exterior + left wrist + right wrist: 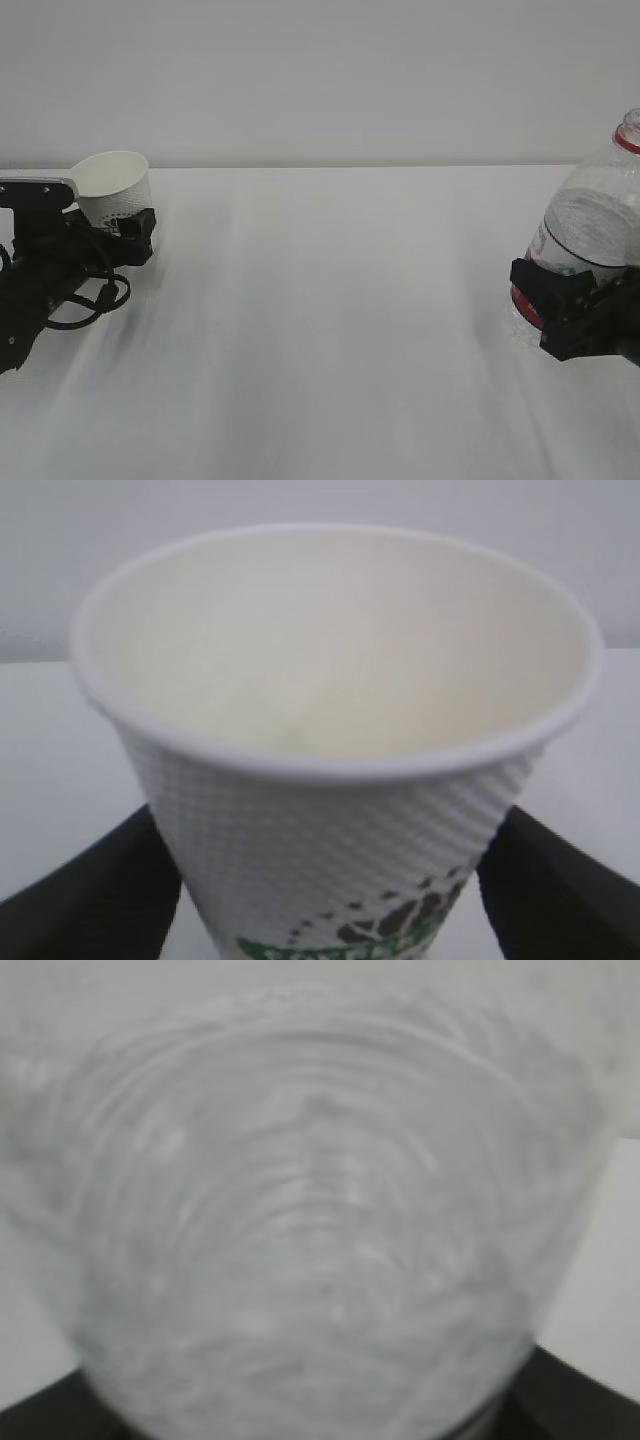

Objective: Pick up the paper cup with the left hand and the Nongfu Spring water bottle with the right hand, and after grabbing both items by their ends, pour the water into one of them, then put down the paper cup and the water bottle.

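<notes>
Left side of the white table (pixel 320 330), near its far left edge: left hand (pixel 118 228) lies low, arm stretched over the surface, cable loop sagging beneath it, grey box at the wrist. Its fingers (pixel 90 900) stand wide, one on each side of the paper cup (pixel 113 188). Cup leans, mouth tipped toward the camera; cream inside, embossed wall, green logo low on the side in the left wrist view (pixel 340 810). Fingers sit close against the lower wall; whether they press or only flank it, cannot tell.

Centre of the table: bare white surface between the two arms.

Right side, at the table's right edge: right hand (pixel 565 300) reaches in from the right, jaws partly spread and clamped around the Nongfu Spring water bottle (pixel 590 230) at its lower body, over the red label. Bottle tilts slightly, neck up, red ring at the top, no cap. Right wrist view: ribbed clear plastic (pixel 310 1230) fills the frame, blurred.

Count: one cup, one bottle, two arms.
</notes>
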Robot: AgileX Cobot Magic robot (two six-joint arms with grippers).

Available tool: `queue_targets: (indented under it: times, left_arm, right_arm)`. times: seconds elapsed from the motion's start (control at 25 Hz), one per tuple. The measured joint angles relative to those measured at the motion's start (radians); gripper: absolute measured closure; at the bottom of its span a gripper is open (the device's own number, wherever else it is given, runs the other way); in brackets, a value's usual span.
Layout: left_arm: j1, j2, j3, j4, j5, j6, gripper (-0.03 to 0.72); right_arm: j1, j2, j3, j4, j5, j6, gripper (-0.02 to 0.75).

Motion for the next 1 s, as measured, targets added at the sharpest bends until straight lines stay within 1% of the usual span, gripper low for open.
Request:
queue_targets:
  times: [0.4,0.68,1.0]
  left_arm:
    - [0.0,0.047,-0.045,-0.002,-0.007,-0.009,0.017]
    - [0.0,0.054,-0.05,-0.047,-0.005,-0.029,0.017]
    - [0.0,0.056,-0.085,-0.047,-0.003,-0.03,0.029]
  right_arm:
    - [0.0,0.0,0.0,0.0,0.0,0.0,0.286]
    - [0.0,0.0,0.0,-0.003,0.002,0.0,0.286]
    - [0.0,0.0,0.0,-0.005,0.002,0.0,0.286]
